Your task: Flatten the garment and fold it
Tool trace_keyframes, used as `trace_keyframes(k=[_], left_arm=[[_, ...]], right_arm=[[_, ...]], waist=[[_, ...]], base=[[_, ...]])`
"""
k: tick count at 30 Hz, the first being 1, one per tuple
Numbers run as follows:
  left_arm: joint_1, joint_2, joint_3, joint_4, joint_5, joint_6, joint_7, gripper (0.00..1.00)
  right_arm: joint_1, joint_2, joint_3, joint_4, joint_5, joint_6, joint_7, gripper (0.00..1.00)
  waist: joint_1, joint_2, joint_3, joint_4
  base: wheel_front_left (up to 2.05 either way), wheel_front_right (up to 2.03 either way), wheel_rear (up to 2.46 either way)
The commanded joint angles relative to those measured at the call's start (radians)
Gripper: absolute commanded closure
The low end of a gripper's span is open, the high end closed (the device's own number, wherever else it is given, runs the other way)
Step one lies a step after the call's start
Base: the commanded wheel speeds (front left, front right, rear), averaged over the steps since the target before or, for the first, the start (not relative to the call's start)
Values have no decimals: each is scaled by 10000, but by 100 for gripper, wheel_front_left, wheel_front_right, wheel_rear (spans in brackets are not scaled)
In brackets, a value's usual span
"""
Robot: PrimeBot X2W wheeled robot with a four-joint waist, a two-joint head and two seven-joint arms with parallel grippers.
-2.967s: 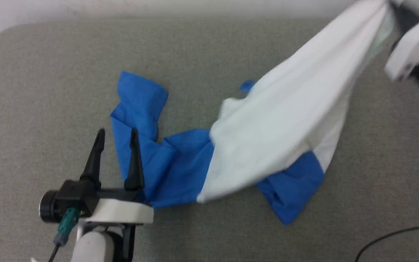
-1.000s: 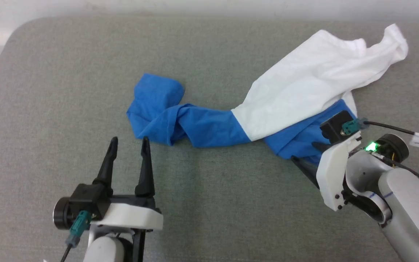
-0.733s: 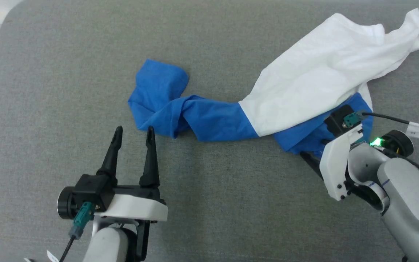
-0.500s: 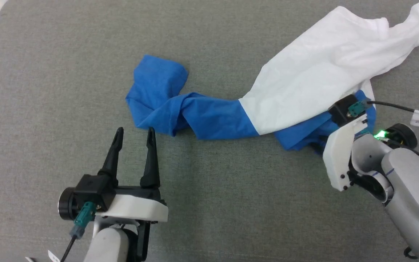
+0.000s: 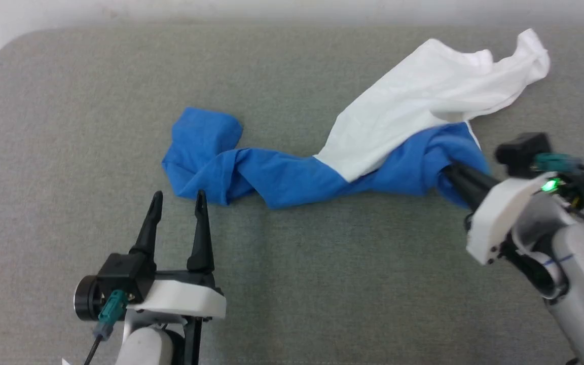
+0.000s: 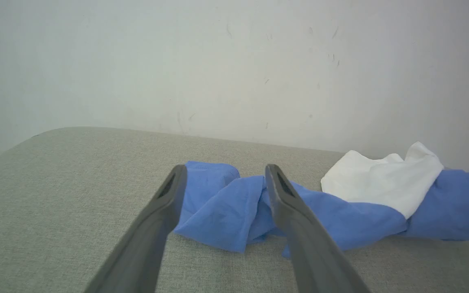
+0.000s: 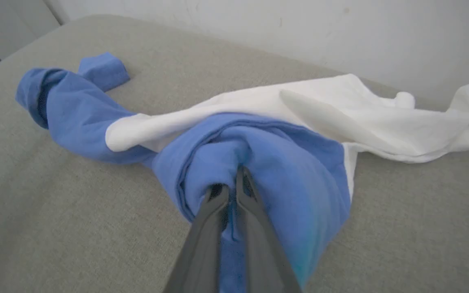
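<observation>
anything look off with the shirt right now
Yes. The garment is twisted like a rope across the grey surface, its white part bunched at the far right. The right gripper is shut on a blue fold.

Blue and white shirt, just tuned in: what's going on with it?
The soft white T-shirt with royal-blue band and sleeves lies twisted and bunched across the grey padded surface, not yet flattened. The right gripper is shut on a blue fold at its right end, fingers pinched into the cloth. The left gripper hovers open near the blue left end, holding nothing.
</observation>
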Motion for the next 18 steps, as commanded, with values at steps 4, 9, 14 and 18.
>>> trace_keyframes(k=[4, 9, 14, 18], left_arm=[[264, -9, 99, 21, 63, -92, -47, 0], [384, -9, 102, 14, 76, -103, -47, 0], [353, -9, 43, 62, 76, -136, -47, 0], [294, -9, -3, 176, 48, -149, -47, 0]], right_arm=[[841, -6, -1588, -909, -349, -7, -354, 100], [2108, 341, -4461, -1453, -866, -7, -34, 100], [3323, 1147, -6662, -971, -1318, -7, 592, 100], [4033, 1985, -7221, -134, -1497, -7, 666, 100]], waist=[[-1, 0, -562, -517], [-1, 0, -653, -671], [-1, 0, -585, -674], [-1, 0, -499, -642]], base=[[0, 0, 0], [0, 0, 0], [0, 0, 0], [0, 0, 0]])
